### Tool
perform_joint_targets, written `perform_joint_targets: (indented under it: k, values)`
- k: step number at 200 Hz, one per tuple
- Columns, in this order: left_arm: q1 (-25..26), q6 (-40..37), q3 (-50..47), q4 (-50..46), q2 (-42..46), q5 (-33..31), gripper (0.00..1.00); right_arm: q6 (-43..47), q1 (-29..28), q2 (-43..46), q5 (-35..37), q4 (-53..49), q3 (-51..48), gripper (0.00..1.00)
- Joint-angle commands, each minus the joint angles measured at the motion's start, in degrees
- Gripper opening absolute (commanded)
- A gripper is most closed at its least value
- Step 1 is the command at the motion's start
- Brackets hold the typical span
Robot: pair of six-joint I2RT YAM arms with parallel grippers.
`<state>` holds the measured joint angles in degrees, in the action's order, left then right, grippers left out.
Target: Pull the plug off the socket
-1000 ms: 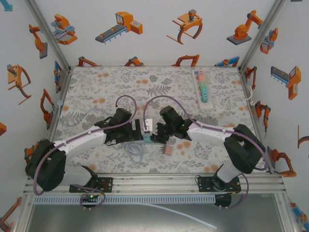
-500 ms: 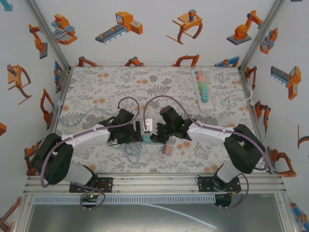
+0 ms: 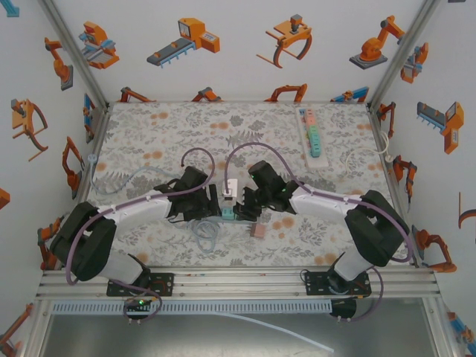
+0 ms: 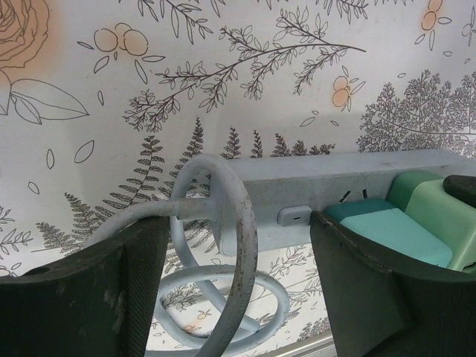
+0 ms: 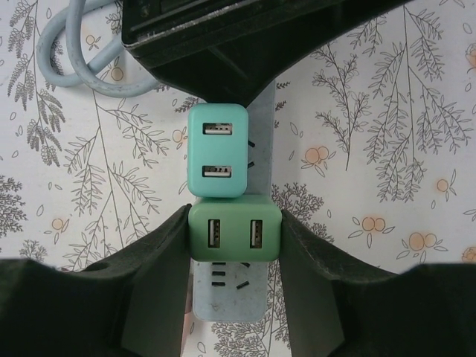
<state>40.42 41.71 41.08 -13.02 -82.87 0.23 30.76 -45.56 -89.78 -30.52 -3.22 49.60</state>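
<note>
A grey-blue socket strip lies flat at the table's middle. Two plugs stand in it side by side, a green plug with two USB ports and a teal plug. My right gripper is shut on the green plug, a finger pressed against each side of it. My left gripper is open at the strip's cable end. The looped grey cable shows between its fingers, and its right finger sits over the strip beside the teal plug. In the top view the two grippers, left and right, face each other.
A pink adapter lies loose just in front of my right gripper. A second strip carrying several coloured plugs lies at the back right. The cable coil lies in front of my left gripper. Aluminium rails run along the near edge.
My left arm's elbow has moved slightly inward and its jaws have narrowed around the cable end. My right gripper keeps its hold on the green plug.
</note>
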Motion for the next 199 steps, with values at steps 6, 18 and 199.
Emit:
perform_joint_targets:
  k: [6, 18, 199]
  values:
    - [-0.4, -0.1, -3.1, -2.1, -4.5, -5.6, 0.7, -1.6, 0.8, 1.4, -2.3, -1.8, 4.2, 0.18]
    - [-0.4, 0.0, -3.1, -2.2, -4.8, -5.7, 0.7, -2.1, 0.8, 1.3, -3.1, -2.0, 4.6, 0.18]
    - [-0.3, 0.0, -2.3, -1.5, -8.3, -5.9, 0.7, 3.5, -2.6, 0.9, 9.1, -7.1, 6.1, 0.09]
